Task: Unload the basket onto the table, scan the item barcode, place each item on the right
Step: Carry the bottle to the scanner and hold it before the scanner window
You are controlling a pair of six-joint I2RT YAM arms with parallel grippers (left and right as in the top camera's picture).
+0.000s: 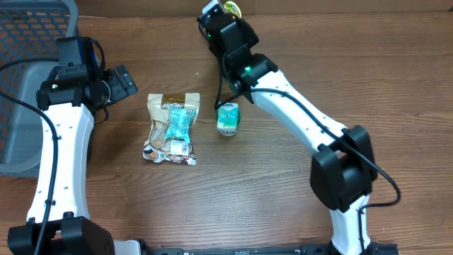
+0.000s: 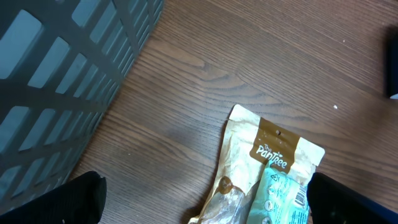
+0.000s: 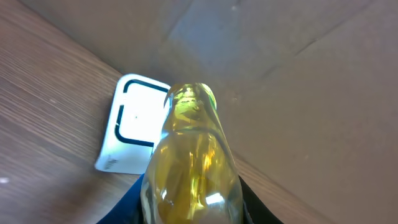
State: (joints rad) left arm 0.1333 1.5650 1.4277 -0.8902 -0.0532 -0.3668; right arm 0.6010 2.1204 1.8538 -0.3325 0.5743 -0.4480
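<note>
My right gripper [image 1: 226, 15] is at the far edge of the table, shut on a clear bottle of yellow liquid [image 3: 189, 158], whose top also shows in the overhead view [image 1: 231, 8]. The bottle's neck points at a flat white scanner [image 3: 132, 123] with a dark-framed window, which stands upright on the table by the back wall. No barcode shows on the bottle. My left gripper [image 2: 211, 205] hangs open over the table on the left, its black fingers [image 2: 78, 199] wide apart and holding nothing.
A tan snack bag with a teal packet on it [image 1: 172, 127] lies mid-table, its top below my left gripper [image 2: 273, 152]. A small green-and-white container [image 1: 228, 117] lies to its right. A grey mesh basket [image 1: 25, 78] stands at the left edge.
</note>
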